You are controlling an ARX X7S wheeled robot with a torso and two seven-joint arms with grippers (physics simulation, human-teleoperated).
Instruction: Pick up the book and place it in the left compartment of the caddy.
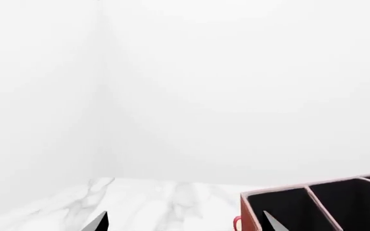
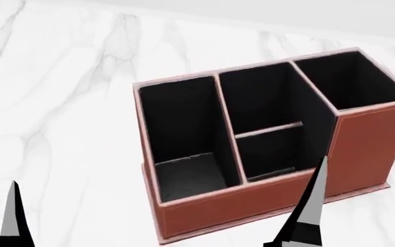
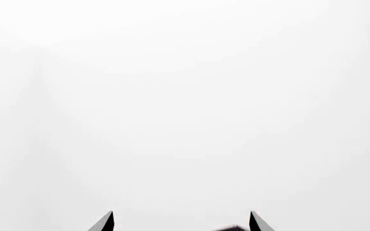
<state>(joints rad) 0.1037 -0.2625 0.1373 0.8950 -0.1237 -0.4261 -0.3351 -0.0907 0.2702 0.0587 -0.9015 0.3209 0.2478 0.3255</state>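
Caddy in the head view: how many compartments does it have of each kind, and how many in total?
Compartments of the caddy, all black-lined:
Long narrow left compartment: 1
Small middle sections: 2
Tall right section: 1
Total: 4

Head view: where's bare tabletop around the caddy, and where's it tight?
Free: the marble table beside the caddy on the left compartment's side, and the strip behind its back wall. Tight: the near edge, where the left gripper's finger and right gripper's finger rise, the latter overlapping the caddy's front wall.
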